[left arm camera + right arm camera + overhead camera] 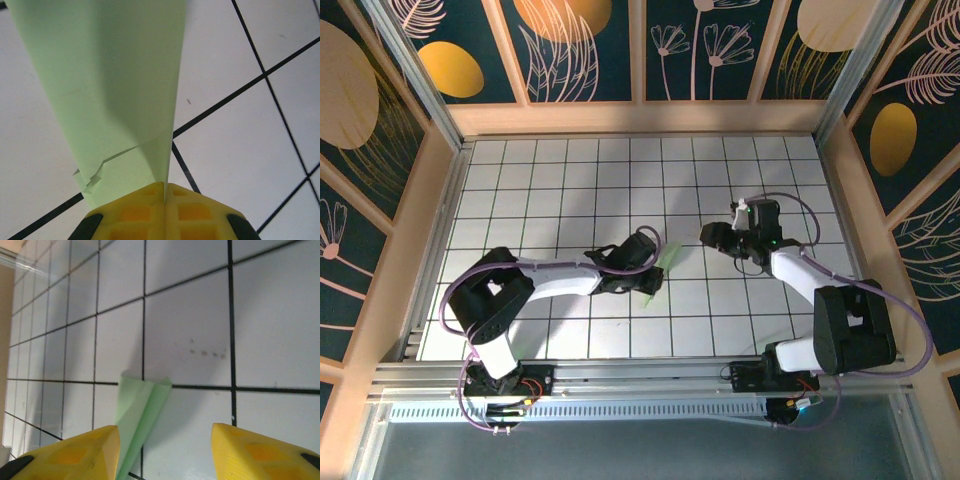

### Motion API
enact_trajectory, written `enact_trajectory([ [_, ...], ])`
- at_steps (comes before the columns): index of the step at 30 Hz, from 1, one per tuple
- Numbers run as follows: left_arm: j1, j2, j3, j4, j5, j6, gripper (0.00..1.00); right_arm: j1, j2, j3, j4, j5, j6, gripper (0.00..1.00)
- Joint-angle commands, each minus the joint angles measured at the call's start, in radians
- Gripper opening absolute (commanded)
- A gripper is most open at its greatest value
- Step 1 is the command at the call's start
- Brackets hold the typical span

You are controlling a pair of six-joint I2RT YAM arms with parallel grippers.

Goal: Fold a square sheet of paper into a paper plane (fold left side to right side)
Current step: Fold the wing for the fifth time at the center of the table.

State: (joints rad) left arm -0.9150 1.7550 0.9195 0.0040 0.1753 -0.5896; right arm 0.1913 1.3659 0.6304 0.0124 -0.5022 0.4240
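Left gripper (164, 194): we see its yellow fingers (135, 212) pressed together, pinching the narrow end of the paper plane (115, 75) at the seam between them
Held paper: in the left wrist view the light green paper rises out of the closed jaws and widens away from them; a fold edge runs straight up from the seam, and a small ragged flap sticks out of its left edge just above the fingers
Left arm: in the top view we find it reaching from its base at the near left toward the middle of the tabletop (570, 180)
Plane's place: from above it is a slim green strip lying slantwise near the centre of the grid, at the tip of the left gripper and between the two grippers
Right gripper (164, 429): its yellow fingers stand spread, with nothing clamped between them; from above it sits near the plane's right side but apart from it
Right wrist view: the plane's blunt end shows two folded layers meeting in a shallow notch, it crosses a black grid line and throws a shadow on the tile beyond; we cannot tell whether that end touches the tiles
Tabletop: white tiles with black grid lines, with a few faint brown specks (205, 352) on one tile
Surround: a pale wooden frame holds dark blue wall panels (580, 50) with gold discs and pale plant drawings
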Motion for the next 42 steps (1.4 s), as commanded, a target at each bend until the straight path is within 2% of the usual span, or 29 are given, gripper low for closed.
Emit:
enact_trajectory([
  [1,0.026,0.03,-0.02,0.114,0.182,-0.077,0.0,0.006,-0.007,-0.031,0.045,-0.038,-0.022,0.52],
  [4,0.051,0.037,-0.047,0.214,0.249,-0.139,0.0,0.024,-0.004,-0.051,0.067,-0.048,-0.021,0.52],
  [8,0.082,0.055,-0.073,0.312,0.314,-0.211,0.0,0.055,0.004,-0.079,0.113,-0.05,0.002,0.45],
  [11,0.105,0.078,-0.104,0.399,0.355,-0.288,0.0,0.079,0.011,-0.095,0.15,-0.046,0.029,0.44],
  [15,0.124,0.099,-0.153,0.54,0.393,-0.388,0.0,0.12,0.025,-0.1,0.188,-0.026,0.071,0.43],
  [22,0.13,0.132,-0.181,0.68,0.447,-0.473,0.0,0.185,0.078,-0.083,0.203,0.025,0.176,0.42],
  [35,0.131,0.2,-0.2,0.838,0.459,-0.583,0.0,0.215,0.132,-0.085,0.241,0.035,0.274,0.36],
  [42,0.132,0.224,-0.183,0.84,0.463,-0.588,0.0,0.217,0.156,-0.089,0.28,0.028,0.284,0.36],
])
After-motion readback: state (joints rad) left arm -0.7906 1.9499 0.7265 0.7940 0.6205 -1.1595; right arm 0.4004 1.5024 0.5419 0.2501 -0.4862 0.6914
